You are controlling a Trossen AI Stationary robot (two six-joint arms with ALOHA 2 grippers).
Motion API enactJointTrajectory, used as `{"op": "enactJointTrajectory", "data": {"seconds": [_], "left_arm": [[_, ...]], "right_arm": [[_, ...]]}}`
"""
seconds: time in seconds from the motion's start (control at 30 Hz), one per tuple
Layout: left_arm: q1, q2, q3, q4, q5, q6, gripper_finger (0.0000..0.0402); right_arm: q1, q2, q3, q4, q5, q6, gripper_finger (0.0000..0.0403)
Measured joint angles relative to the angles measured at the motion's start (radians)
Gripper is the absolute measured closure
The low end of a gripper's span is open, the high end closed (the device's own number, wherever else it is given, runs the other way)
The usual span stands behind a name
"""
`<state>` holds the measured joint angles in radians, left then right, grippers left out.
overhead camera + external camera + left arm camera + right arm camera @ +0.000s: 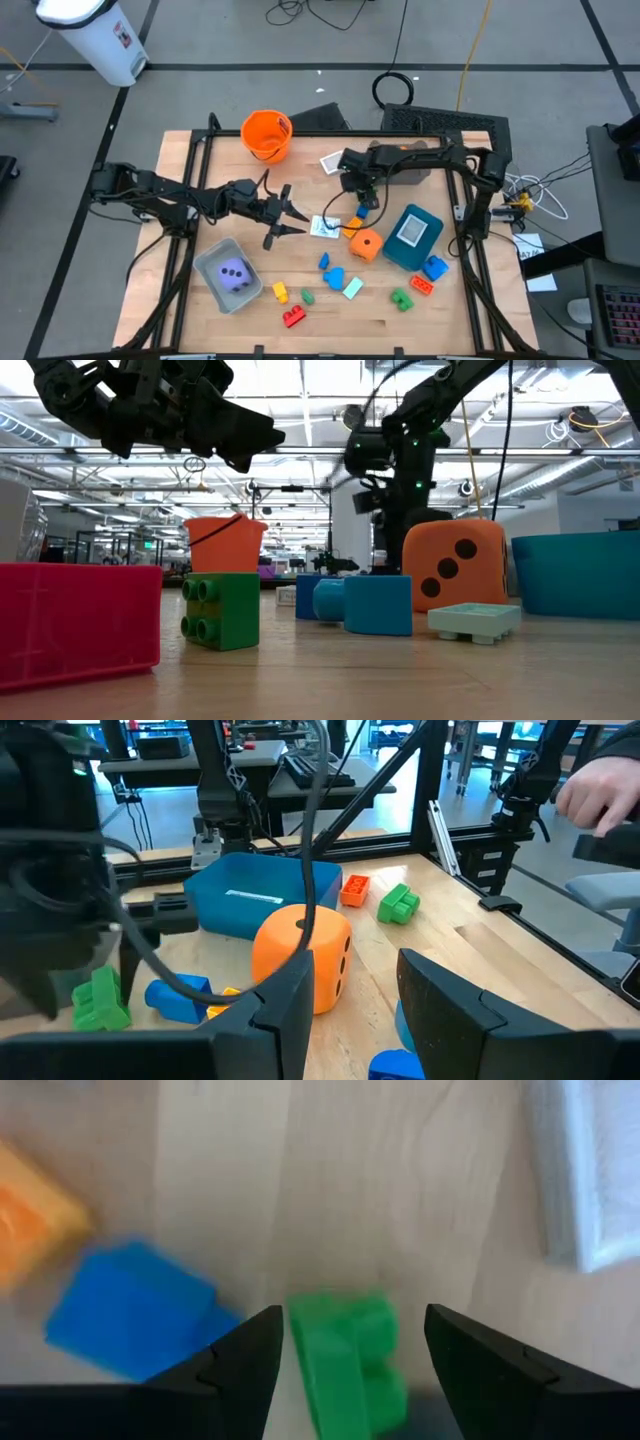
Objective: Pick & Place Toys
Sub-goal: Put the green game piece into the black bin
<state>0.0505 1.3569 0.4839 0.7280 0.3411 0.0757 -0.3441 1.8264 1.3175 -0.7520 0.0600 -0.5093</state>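
We take the orange bucket [266, 135] as our mark; it stands upright near the far edge of the wooden counter [340, 320]. Well off from it, toward the near left part of the counter, sits a grey bin [212, 266]. A teal bin [412, 237] lies well to its right, nearer the front. Beyond the bucket, off the counter, a white container [92, 35] stands on the floor, and a black cable coil [394, 88] lies there too.
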Motion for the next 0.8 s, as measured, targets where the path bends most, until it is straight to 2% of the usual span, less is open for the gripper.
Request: {"op": "enactJointTrajectory", "data": {"seconds": [0.67,0.8], "left_arm": [[0.0,0.0,0.0,-0.002,0.0,-0.002,0.025],[0.0,0.0,0.0,-0.003,0.0,-0.002,0.025]], "right_arm": [[-0.003,0.051,0.001,0.02,0.015,0.003,0.0165],[-0.002,0.063,0.0,0.025,0.017,0.011,0.0177]]}}
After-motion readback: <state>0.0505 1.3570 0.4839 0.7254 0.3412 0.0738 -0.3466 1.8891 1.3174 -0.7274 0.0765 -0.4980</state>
